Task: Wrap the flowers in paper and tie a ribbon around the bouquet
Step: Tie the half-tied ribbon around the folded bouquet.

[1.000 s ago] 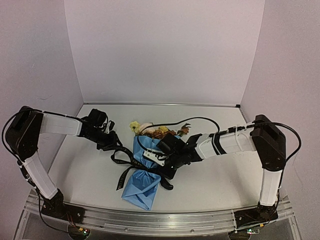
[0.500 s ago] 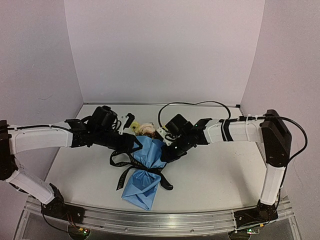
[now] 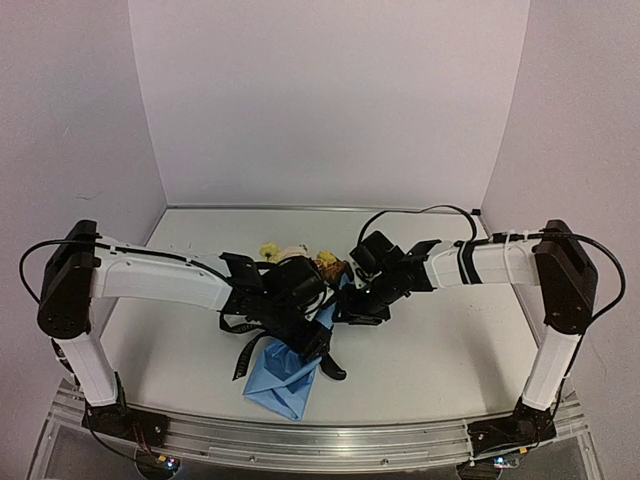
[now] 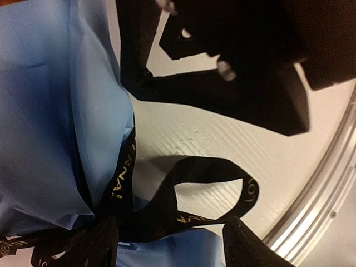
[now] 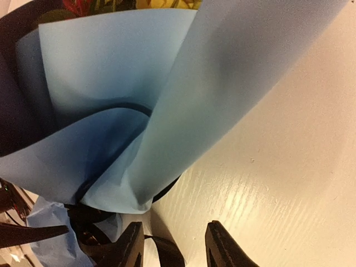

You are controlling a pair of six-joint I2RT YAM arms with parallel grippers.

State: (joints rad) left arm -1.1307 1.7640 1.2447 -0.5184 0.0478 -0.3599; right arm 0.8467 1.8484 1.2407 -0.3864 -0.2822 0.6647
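Where the left hand overhangs the bouquet, ribbon loops sprawl

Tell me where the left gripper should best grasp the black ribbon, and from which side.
Take the ribbon at its free loop, lying on the table beside the paper. Probably come from above, fingers either side of one strand: there it is clear of the paper; at the waist it hugs it.
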